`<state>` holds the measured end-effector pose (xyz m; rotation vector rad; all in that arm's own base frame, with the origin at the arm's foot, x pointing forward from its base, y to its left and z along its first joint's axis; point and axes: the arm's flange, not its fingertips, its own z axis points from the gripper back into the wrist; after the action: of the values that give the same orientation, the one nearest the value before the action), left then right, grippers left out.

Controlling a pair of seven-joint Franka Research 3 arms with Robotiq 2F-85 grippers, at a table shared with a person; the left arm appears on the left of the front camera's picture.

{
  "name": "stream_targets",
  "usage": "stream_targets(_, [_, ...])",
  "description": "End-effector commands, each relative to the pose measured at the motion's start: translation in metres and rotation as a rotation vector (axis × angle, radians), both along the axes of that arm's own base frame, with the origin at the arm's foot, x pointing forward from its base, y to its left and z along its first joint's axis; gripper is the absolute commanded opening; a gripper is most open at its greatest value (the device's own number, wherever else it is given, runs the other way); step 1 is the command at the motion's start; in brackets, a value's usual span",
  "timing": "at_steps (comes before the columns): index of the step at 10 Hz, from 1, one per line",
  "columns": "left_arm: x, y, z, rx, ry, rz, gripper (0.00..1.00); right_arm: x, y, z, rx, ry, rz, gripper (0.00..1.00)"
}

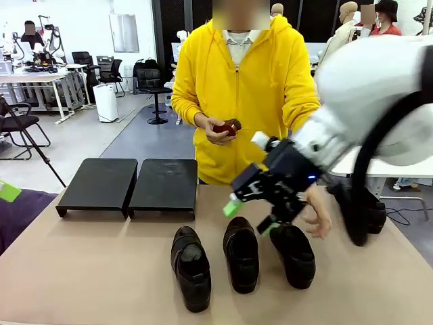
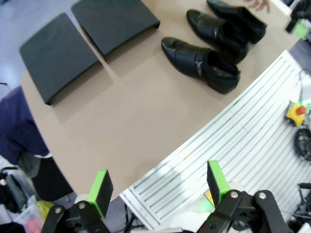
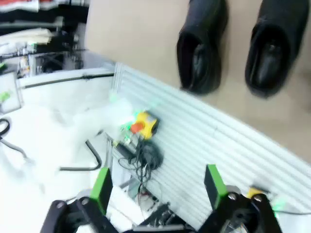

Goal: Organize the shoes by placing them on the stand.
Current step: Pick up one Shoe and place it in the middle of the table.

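Right hand (image 1: 250, 218), fingers spread wide with nothing between them, hung high over the worktop (image 1: 101, 271), well above the shoes; I judged this the approach to a first pick. Three shoes (image 1: 241, 254) lay side by side near my edge, toes pointing away and heel openings toward me, an arrangement that offered each collar to a pinch from my side. Both adjoining sections of the stand (image 1: 164, 184) sat at the far left, bare and well apart from the row, so every shoe had yet to be carried across. The person's hand (image 1: 318, 213) was low, well below my fingers and near the rightmost shoe, perhaps presenting or steadying it, and a possible obstruction to closing. The person's other hand (image 1: 216, 130) kept a small reddish object (image 1: 232, 126) at chest height, out of the work. Meanwhile my left hand (image 2: 159, 187), equally wide open and empty, hovered off the near edge, clear of the row.
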<state>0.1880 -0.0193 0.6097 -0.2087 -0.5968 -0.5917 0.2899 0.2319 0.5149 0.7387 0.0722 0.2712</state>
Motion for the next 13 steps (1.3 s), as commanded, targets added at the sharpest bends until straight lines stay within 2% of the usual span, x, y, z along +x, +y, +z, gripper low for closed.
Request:
stream_targets(1, [0.001,0.000,0.001,-0.006,-0.004,-0.009,1.00,-0.032,0.012,-0.019,-0.034,-0.008,-0.010,1.00])
stream_targets(2, [0.001,0.000,0.001,-0.006,-0.004,-0.009,1.00,-0.029,0.034,-0.030,-0.077,-0.030,-0.007,1.00])
stream_targets(4, [0.001,0.000,0.001,-0.006,-0.004,-0.009,1.00,-0.013,0.097,-0.058,-0.133,-0.007,0.170,1.00])
stream_targets(6, [0.001,0.000,0.001,-0.006,-0.004,-0.009,1.00,0.008,0.149,-0.082,-0.183,0.060,0.370,1.00])
stream_targets(7, [0.001,0.000,0.001,-0.006,-0.004,-0.009,1.00,0.014,0.154,-0.085,-0.186,0.077,0.393,1.00])
stream_targets(9, [0.001,0.000,0.001,-0.006,-0.004,-0.009,1.00,0.018,0.139,-0.083,-0.184,0.081,0.323,1.00])
stream_targets(11, [0.001,0.000,0.001,-0.006,-0.004,-0.009,1.00,0.007,0.077,-0.048,-0.116,0.028,0.162,1.00])
stream_targets(13, [0.001,0.000,0.001,-0.006,-0.004,-0.009,1.00,-0.013,0.040,-0.028,-0.079,0.011,0.110,1.00])
